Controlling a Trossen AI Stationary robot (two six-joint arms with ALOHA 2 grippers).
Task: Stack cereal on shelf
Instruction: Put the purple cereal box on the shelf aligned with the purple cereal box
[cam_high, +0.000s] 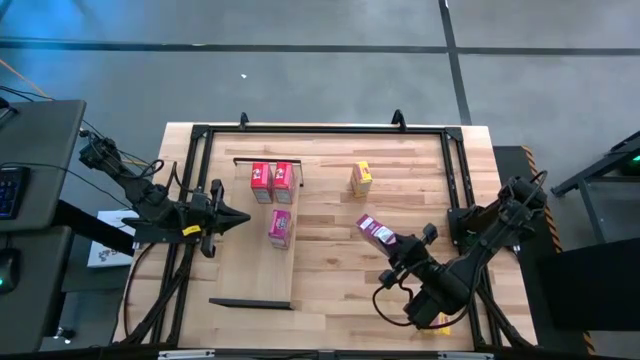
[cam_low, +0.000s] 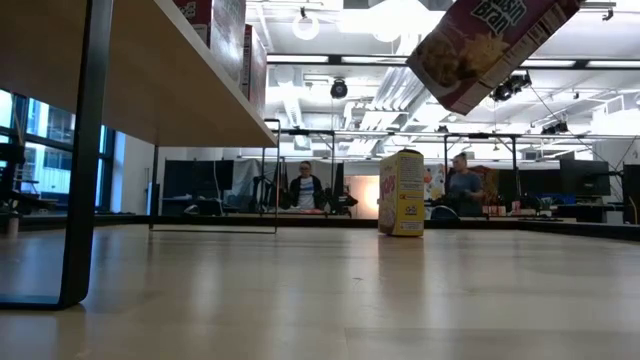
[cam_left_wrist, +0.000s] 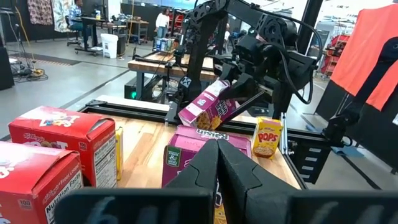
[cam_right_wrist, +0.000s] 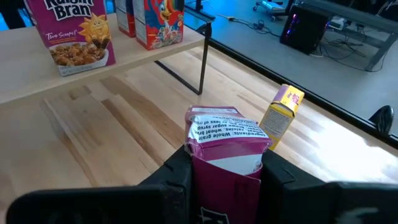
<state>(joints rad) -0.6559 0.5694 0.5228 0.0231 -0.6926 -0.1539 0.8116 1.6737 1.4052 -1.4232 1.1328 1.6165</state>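
The pale wood shelf (cam_high: 265, 270) stands on the table's left half. Two red cereal boxes (cam_high: 272, 182) and a pink one (cam_high: 280, 228) stand on it. A yellow box (cam_high: 362, 178) stands upright on the tabletop at the far middle. My right gripper (cam_high: 392, 245) is shut on another pink box (cam_high: 375, 231), held over the table right of the shelf. My left gripper (cam_high: 240, 218) is shut at the shelf's left edge, just short of the pink box (cam_left_wrist: 205, 146) on the shelf. It does not touch that box. My right gripper pinches the pink box between its two fingers (cam_right_wrist: 177, 177), one on each of two opposite sides (cam_right_wrist: 200, 155). The fingers come from the table's near right, slanting toward the far left. The box is tilted and lifted clear of the table (cam_low: 490, 45).
The shelf's black rail leg (cam_low: 80, 150) stands close in the low view. A black frame (cam_high: 455, 170) runs round the table's far and side edges. Bare tabletop (cam_high: 330, 290) lies between the shelf and my right arm. People sit in the room beyond the table.
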